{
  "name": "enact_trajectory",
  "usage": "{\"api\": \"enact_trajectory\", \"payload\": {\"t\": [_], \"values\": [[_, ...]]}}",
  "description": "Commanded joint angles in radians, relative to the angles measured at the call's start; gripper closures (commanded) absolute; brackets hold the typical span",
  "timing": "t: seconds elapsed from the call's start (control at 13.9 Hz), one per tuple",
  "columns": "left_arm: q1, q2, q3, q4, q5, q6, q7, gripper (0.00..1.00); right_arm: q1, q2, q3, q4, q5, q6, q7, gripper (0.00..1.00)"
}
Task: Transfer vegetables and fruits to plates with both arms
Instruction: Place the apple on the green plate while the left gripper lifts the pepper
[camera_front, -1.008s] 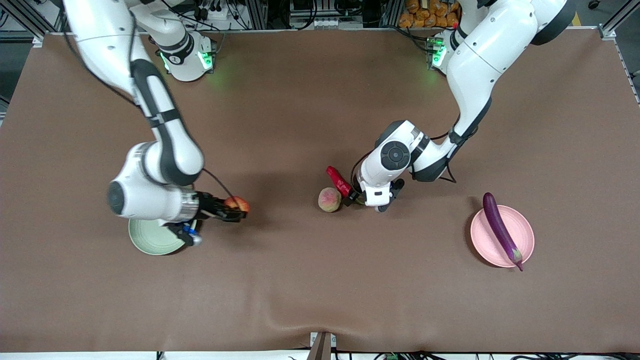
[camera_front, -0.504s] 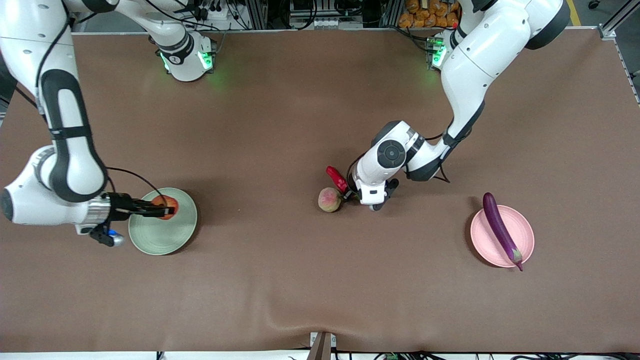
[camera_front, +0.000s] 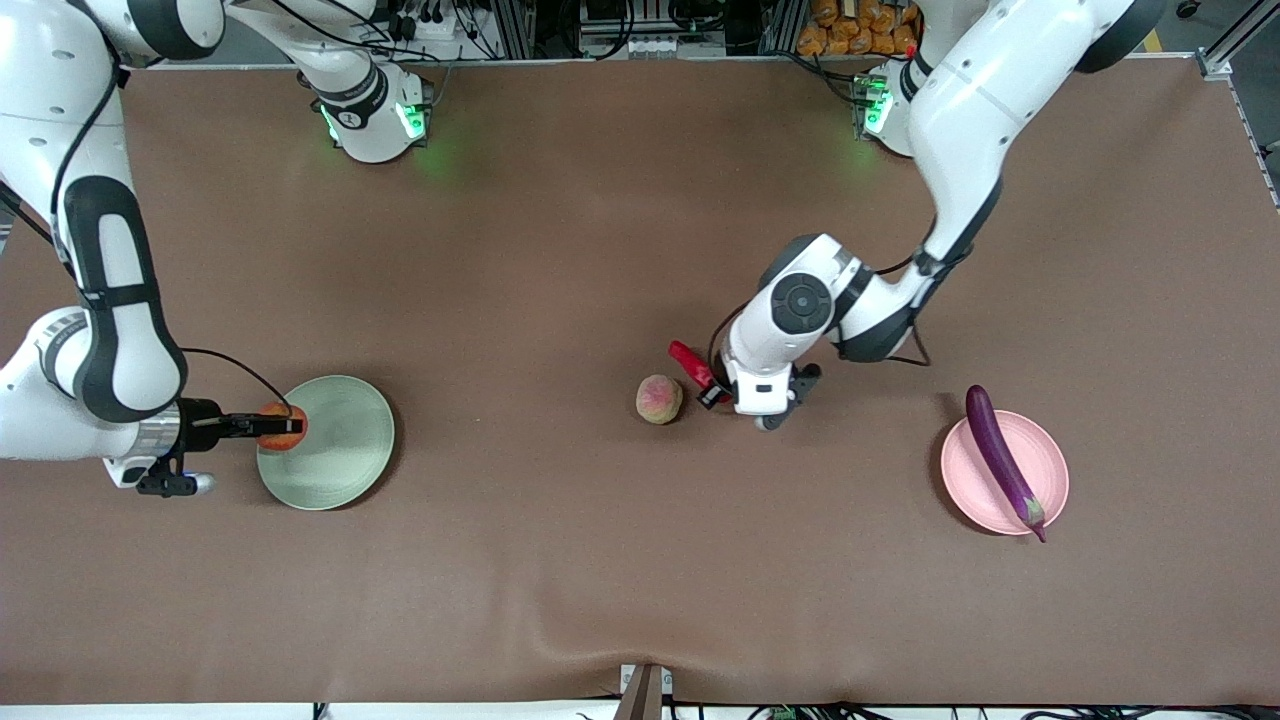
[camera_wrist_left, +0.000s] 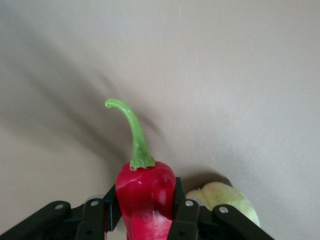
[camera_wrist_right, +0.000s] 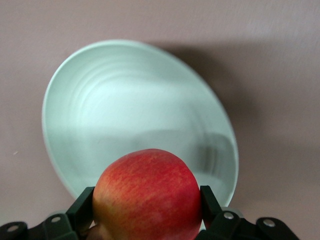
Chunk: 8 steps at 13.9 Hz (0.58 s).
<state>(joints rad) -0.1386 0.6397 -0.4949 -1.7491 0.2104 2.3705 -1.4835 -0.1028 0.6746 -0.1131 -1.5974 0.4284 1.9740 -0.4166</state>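
right end effector (camera_front: 262, 427), clamped on the fruit (camera_front: 283, 427), hangs over the green plate's (camera_front: 340, 455) rim; left end effector (camera_front: 712, 393) grips the chili (camera_front: 691, 363).

Eggplant (camera_front: 1001, 461) on plate (camera_front: 1048, 495); peach (camera_front: 659, 399) apparently beside chili (camera_front: 691, 364).

**Brown table and what rests on it**

A brown-covered table (camera_front: 560, 220) carries a peach (camera_front: 659, 399) near its middle. A pale green plate (camera_front: 340, 455) lies toward the right arm's end; a pale pink plate (camera_front: 1040, 470) lies toward the left arm's end, well apart from both.
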Motion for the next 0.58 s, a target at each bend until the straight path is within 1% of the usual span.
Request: {"api": "enact_trajectory", "payload": {"t": [0.0, 0.07, 0.29, 0.43, 0.5], "values": [[0.106, -0.138, -0.008, -0.024, 0.001, -0.149, 0.159, 1.0, -0.018, 0.023, 0.021, 0.04, -0.019, 0.011, -0.028, 0.31], [0.146, -0.155, -0.01, -0.021, 0.001, -0.174, 0.231, 1.0, -0.015, 0.025, 0.021, 0.042, -0.014, 0.011, -0.03, 0.0], [0.27, -0.172, -0.008, 0.0, 0.001, -0.217, 0.452, 1.0, 0.026, 0.023, 0.027, 0.091, -0.01, 0.009, -0.015, 0.0], [0.35, -0.17, -0.007, 0.026, 0.001, -0.24, 0.611, 1.0, 0.099, 0.019, 0.027, 0.128, -0.008, 0.008, 0.01, 0.0], [0.391, -0.172, -0.007, 0.04, 0.001, -0.258, 0.693, 1.0, 0.133, 0.019, 0.027, 0.141, -0.007, 0.008, 0.066, 0.0]]}}
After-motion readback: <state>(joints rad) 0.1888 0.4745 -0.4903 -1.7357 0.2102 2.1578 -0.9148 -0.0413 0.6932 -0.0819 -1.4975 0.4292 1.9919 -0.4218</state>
